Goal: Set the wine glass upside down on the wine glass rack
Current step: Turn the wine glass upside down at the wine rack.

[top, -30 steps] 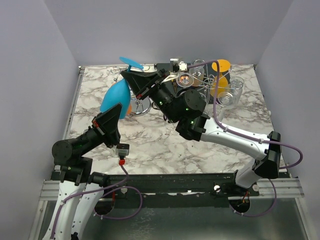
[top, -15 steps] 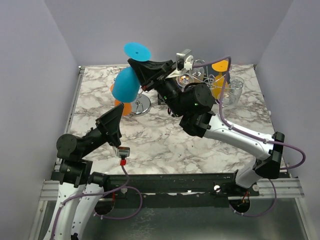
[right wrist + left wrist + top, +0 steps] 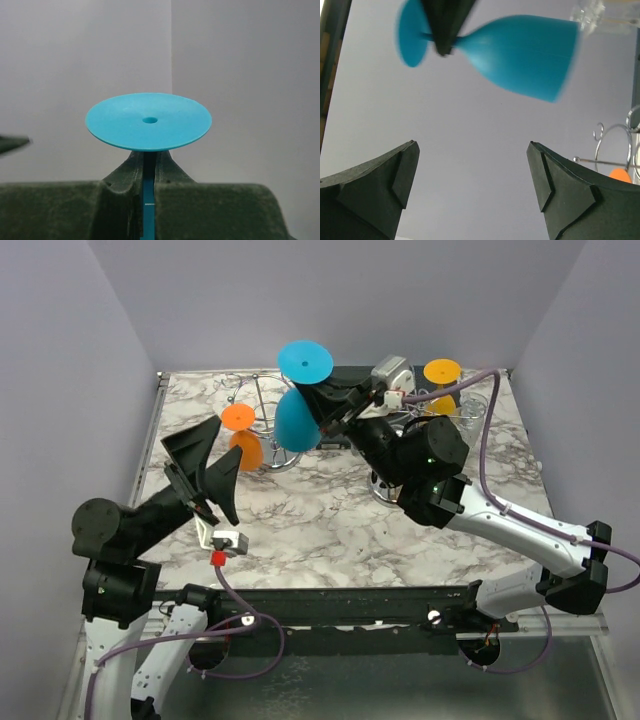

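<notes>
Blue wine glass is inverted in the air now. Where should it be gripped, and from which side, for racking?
Grip the stem of the blue wine glass, coming in from the side, as the right gripper does now. The stem is thin enough to close on, and the wide foot above and bowl below stop it sliding.

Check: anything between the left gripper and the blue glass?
In the top view an orange wine glass sits between the left gripper and the blue wine glass; the left wrist view shows mostly bare wall, with the rack and a bit of the orange glass at the lower right.
</notes>
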### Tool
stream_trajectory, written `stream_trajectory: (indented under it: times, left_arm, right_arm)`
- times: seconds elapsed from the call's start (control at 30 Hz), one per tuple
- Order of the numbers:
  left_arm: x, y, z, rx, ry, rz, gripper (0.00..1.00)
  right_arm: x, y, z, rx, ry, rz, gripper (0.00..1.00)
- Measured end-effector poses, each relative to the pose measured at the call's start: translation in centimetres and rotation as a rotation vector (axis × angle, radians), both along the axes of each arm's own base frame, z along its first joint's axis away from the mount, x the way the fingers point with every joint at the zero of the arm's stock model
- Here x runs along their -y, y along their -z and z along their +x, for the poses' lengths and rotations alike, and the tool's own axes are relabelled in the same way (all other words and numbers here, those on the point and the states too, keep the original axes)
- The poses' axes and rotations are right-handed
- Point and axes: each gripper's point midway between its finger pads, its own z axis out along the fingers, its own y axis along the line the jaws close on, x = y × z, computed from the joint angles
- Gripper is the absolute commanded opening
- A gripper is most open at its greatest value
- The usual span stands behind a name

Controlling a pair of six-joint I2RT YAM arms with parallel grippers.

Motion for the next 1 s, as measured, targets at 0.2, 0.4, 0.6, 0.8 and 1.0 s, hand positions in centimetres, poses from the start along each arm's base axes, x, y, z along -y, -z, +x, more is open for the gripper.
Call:
stream_trajectory:
  times: [0.2,0.4,0.6,0.8,1.0]
  left_arm:
    - [-0.1,-3.5,-0.1,-0.107,0.03,-0.139,0.83]
    - [0.6,-0.6,1.6,-0.184,0.043,-0.101,0.77]
    - [0.9,0.0,3.0,-0.186,0.036,-0.066,0.76]
    - [1.1,0.3,3.7,-0.181,0.031,-0.046,0.54]
    - [1.1,0.1,3.6,-0.145,0.029,-0.021,0.13]
  right_arm:
    - [-2.6,4.9,-0.2,-0.043,-0.068,-0.171,0.01]
    - [-4.9,8.2,-0.9,-0.079,-0.157,-0.281,0.01]
    - [-6.0,9.7,-1.4,-0.097,-0.21,-0.323,0.01]
    - [-6.9,10.8,-1.7,-0.108,-0.244,-0.353,0.01]
    - [-8.0,11.8,-1.8,-0.114,-0.28,-0.376,0.01]
